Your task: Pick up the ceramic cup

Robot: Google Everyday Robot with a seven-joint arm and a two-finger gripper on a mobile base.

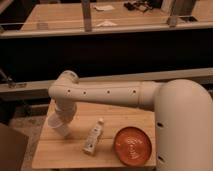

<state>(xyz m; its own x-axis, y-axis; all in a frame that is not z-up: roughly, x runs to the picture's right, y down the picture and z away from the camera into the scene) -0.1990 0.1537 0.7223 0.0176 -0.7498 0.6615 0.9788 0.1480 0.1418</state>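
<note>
The robot's white arm (pixel 115 95) fills most of the view, reaching from the bulky body at the right across to the left, where it bends downward over the left part of a small wooden table (pixel 115 150). Behind the table, a long dark counter (pixel 100 50) runs across the far side of the scene. On the table, the orange plate (pixel 133 145) sits at the near right, well apart from the arm's end. A white tube-like bottle (pixel 93 137) lies near the middle, angled, between the plate and the cup. The ceramic cup (pixel 58 124) is at the far left of the table, tilted, with its wide rim facing up and to the left, directly under the wrist at the arm's lower end. The gripper (pixel 64 116) is at that lower end, right at the cup, but it is hidden behind the wrist and the cup. As for progress, the approach looks finished: the arm is down at the right object, away from the bottle and plate. Whether the cup is already grasped or merely reached cannot be told; its tilt suggests it may be held or nudged. What appears left is confirming the grip and that the cup is clear of the table.
</note>
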